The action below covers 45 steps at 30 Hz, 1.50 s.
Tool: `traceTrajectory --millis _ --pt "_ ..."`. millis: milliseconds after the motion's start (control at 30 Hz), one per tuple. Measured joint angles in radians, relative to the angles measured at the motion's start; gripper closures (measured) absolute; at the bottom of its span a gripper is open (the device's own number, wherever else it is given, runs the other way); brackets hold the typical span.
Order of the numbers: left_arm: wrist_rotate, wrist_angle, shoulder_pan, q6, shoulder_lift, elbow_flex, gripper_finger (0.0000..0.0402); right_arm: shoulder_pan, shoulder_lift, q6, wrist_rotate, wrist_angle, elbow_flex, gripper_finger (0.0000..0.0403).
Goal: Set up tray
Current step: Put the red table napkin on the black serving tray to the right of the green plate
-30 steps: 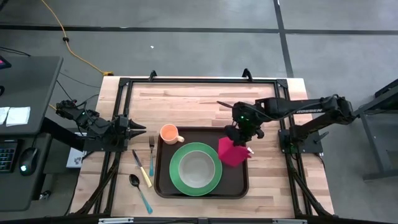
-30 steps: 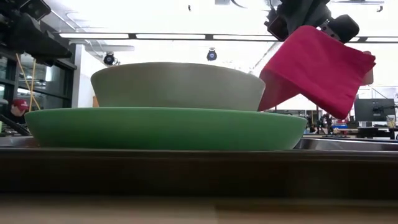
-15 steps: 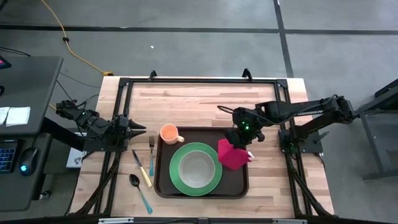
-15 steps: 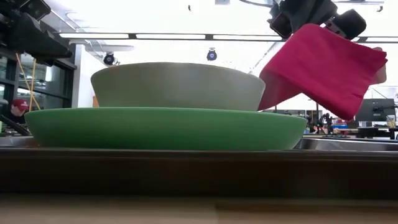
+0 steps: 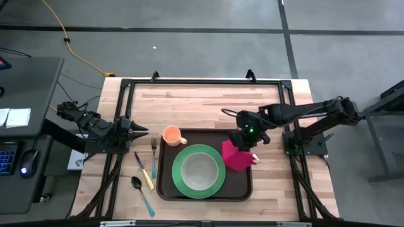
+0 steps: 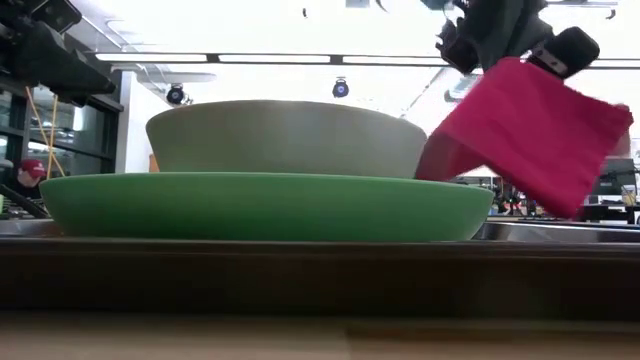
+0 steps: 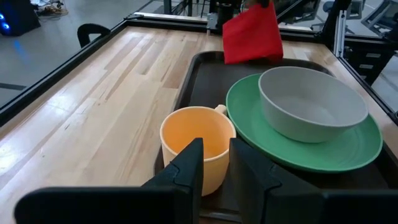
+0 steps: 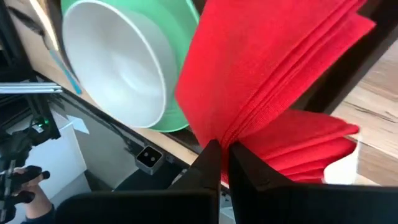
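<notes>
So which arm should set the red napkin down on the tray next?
Probably the right: its gripper already pinches the red napkin above the tray. The left gripper waits beside it.

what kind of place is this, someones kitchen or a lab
Most likely a robotics lab or workshop, not a kitchen: the wooden table sits in a black metal frame, on a taped concrete floor, with a keyboard and mouse alongside.

Light wooden worktop (image 5: pixel 202 104), bounded by black frame. Dark brown tray (image 5: pixel 165 188) laid at near centre. Fork (image 5: pixel 153 156), knife (image 5: pixel 143 170), spoon (image 5: pixel 141 192) laid directly on wood, just left of tray.
</notes>
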Motion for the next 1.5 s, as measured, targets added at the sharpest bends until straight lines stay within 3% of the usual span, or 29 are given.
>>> traceTrajectory --millis 367,967,1167,1500 --pt "0.021 0.001 0.000 0.000 0.000 0.000 0.0293 0.003 -0.032 0.130 -0.051 0.294 -0.187 0.0403" --pt "0.020 0.001 0.000 0.000 0.000 0.000 0.0293 0.006 -0.045 0.196 -0.067 0.348 -0.203 0.0403" --pt "0.020 0.001 0.000 0.000 0.000 0.000 0.0293 0.006 -0.045 0.180 -0.069 0.241 -0.203 0.0403" --pt "0.020 0.001 0.000 0.000 0.000 0.000 0.0293 0.006 -0.045 0.181 -0.085 0.258 -0.262 0.0403"
